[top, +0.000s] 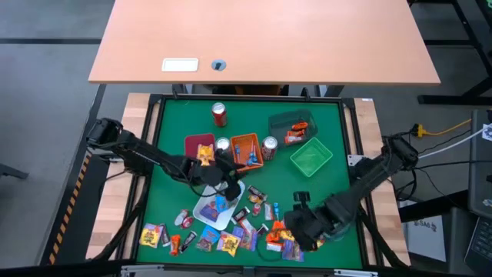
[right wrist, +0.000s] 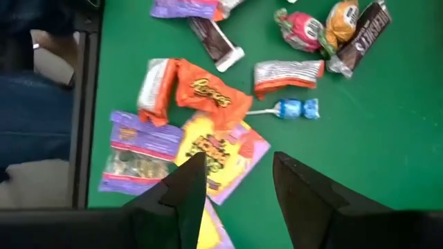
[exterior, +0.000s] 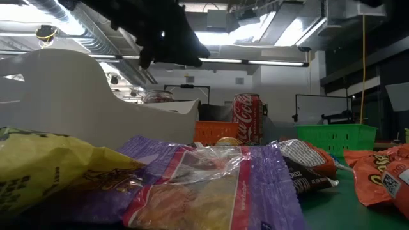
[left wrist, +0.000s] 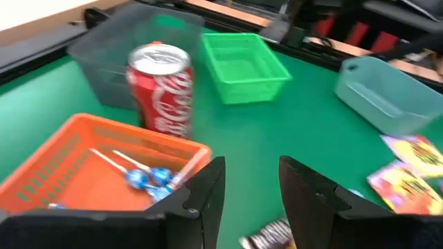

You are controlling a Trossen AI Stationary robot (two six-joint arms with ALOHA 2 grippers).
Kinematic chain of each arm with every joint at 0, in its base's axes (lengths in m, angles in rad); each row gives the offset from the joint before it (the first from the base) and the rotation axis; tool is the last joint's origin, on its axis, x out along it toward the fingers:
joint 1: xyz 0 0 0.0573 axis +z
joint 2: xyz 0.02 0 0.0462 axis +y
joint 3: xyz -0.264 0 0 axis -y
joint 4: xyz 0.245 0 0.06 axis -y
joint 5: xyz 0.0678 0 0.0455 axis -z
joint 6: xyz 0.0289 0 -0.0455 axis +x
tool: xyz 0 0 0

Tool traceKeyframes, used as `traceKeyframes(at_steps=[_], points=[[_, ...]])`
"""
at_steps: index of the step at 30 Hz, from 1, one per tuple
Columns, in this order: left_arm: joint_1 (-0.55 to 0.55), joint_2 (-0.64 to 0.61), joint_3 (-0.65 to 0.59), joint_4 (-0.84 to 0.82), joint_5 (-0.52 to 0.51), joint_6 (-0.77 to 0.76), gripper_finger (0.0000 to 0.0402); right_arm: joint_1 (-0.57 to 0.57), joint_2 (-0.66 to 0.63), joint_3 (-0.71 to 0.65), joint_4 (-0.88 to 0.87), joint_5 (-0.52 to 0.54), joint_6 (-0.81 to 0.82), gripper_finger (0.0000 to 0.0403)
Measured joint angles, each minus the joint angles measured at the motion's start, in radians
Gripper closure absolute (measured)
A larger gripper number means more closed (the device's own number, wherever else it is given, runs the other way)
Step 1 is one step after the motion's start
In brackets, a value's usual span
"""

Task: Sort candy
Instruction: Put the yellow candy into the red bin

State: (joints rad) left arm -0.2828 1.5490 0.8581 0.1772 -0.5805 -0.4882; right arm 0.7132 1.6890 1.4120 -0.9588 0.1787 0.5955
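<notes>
Over the orange tray [left wrist: 90, 173] near the middle of the green table [top: 173, 127], the left gripper [left wrist: 250, 181] is hovering with its fingers parted and nothing between them. Blue-wrapped lollipops [left wrist: 149, 178] are lying inside that tray, so the step in hand looks like a drop-off just finished, with this arm free to go for another piece. A red soda can [left wrist: 163, 86] is standing just beside the tray, a green tray [left wrist: 242, 66] farther off.

Most of the candy [top: 231, 235] is lying loose along the near edge of the table. The right gripper [right wrist: 235, 176] is hanging above that heap, fingers apart and empty, right over a yellow-and-purple packet [right wrist: 218, 155]; an orange packet [right wrist: 204, 90] is touching it and a loose blue lollipop [right wrist: 294, 108] is lying just beside.

The next move probably calls for the right arm to be dropping onto a single piece and closing without dragging its overlapping neighbours along.
</notes>
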Motion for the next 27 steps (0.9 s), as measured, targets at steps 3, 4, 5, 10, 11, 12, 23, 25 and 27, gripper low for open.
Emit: traceKeyframes(at_steps=[3,4,5,10,11,12,23,25,27], points=[[-0.042,0.0,0.0,0.001,0.0,-0.003,0.0276,0.049,0.006,0.0,0.005,0.069,0.064,0.0237],[-0.055,0.0,0.0,0.0,0.0,-0.007,0.0276,0.063,0.013,0.0,0.008,0.085,0.086,0.0237],[-0.067,0.0,0.0,0.001,0.0,-0.011,0.0276,0.074,0.021,0.0,0.013,0.094,0.106,0.0237],[-0.122,0.0,0.0,0.001,0.0,-0.027,0.0276,0.114,0.085,0.001,0.016,0.119,0.159,0.0237],[-0.132,0.0,0.0,0.001,0.0,-0.027,0.0276,0.116,0.102,0.001,0.016,0.117,0.161,0.0237],[-0.141,0.0,0.0,0.001,0.0,-0.027,0.0276,0.121,0.118,0.001,0.015,0.117,0.162,0.0237],[-0.197,0.0,0.0,0.001,-0.004,-0.029,0.0276,0.122,0.249,0.001,0.005,0.112,0.159,0.0237],[-0.197,0.0,0.0,0.001,-0.003,-0.029,0.0276,0.121,0.26,0.0,0.005,0.109,0.158,0.0237],[-0.197,0.0,0.0,0.001,-0.004,-0.03,0.0276,0.116,0.274,0.0,0.006,0.102,0.158,0.0237]])
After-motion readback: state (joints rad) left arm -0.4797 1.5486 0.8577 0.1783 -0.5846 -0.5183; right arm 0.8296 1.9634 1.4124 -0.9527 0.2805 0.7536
